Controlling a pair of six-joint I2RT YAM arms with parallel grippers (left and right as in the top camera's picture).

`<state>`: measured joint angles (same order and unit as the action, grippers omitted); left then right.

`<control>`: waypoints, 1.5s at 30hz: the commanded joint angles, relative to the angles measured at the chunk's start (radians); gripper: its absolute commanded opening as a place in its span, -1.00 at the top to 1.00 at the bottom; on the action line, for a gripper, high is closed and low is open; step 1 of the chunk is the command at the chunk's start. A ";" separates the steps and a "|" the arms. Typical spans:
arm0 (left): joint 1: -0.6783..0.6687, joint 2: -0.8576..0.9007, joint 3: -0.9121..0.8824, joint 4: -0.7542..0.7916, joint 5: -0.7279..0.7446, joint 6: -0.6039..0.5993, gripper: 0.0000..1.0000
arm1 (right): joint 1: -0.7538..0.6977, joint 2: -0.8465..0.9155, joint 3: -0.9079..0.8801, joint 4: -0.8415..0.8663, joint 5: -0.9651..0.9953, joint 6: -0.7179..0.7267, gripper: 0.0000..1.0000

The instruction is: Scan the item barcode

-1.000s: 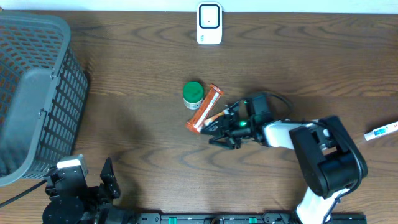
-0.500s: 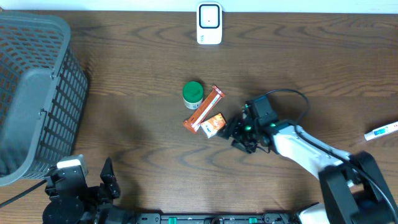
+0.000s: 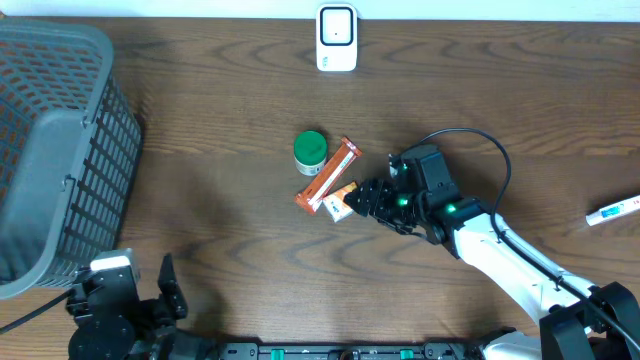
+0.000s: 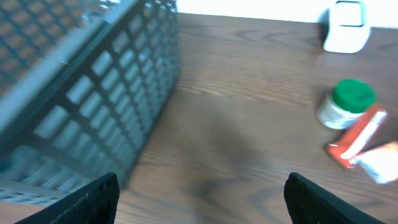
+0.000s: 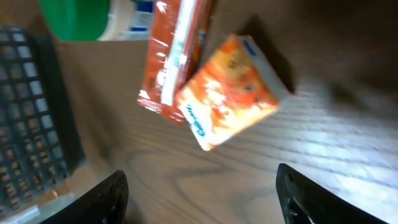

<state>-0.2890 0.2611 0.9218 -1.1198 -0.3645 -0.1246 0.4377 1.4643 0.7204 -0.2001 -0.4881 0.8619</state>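
Observation:
A small orange pack [image 3: 341, 204] lies on the table against a long orange packet [image 3: 329, 174] and beside a green-lidded jar [image 3: 311, 150]. The white scanner [image 3: 336, 38] stands at the far edge. My right gripper [image 3: 365, 200] is just right of the small pack, open, with nothing between its fingers. The right wrist view has the small pack [image 5: 233, 92] ahead of the open gripper [image 5: 205, 199], with the long packet [image 5: 175, 56] and the jar [image 5: 84, 18] beyond. At the near left, my left gripper [image 3: 135, 292] stands open and empty; the left wrist view shows its jaws [image 4: 202, 202] wide apart over bare wood.
A large grey basket [image 3: 55, 150] fills the left side and looms close in the left wrist view [image 4: 87, 81]. A white tube [image 3: 612, 211] lies at the right edge. The right arm's cable loops above its wrist.
The right arm has risen a little over the table. Its jaws have opened wider and drawn right off the small orange pack, which now lies uncovered. The left arm stays still.

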 commanded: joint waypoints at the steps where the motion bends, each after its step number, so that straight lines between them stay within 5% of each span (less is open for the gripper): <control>1: 0.002 0.005 -0.005 -0.001 -0.079 0.073 -0.71 | 0.013 -0.006 -0.006 0.044 -0.084 -0.003 -0.51; 6: 0.002 0.005 -0.005 0.036 -0.074 0.109 -0.70 | 0.055 -0.001 -0.006 0.155 -0.066 0.012 -0.69; 20: 0.002 0.005 -0.005 0.182 0.016 0.101 -0.71 | 0.173 0.252 0.012 0.433 -0.066 0.088 -0.61; 31: 0.002 0.005 -0.005 0.183 0.021 0.099 -0.71 | 0.122 0.256 0.017 0.293 0.074 0.016 -0.62; 45: 0.002 0.193 -0.005 0.254 0.349 0.097 -0.71 | -0.021 0.256 0.017 0.227 0.016 -0.092 -0.56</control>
<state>-0.2890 0.3756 0.9218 -0.8829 -0.1120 -0.0284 0.4282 1.7123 0.7456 0.0574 -0.5068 0.8230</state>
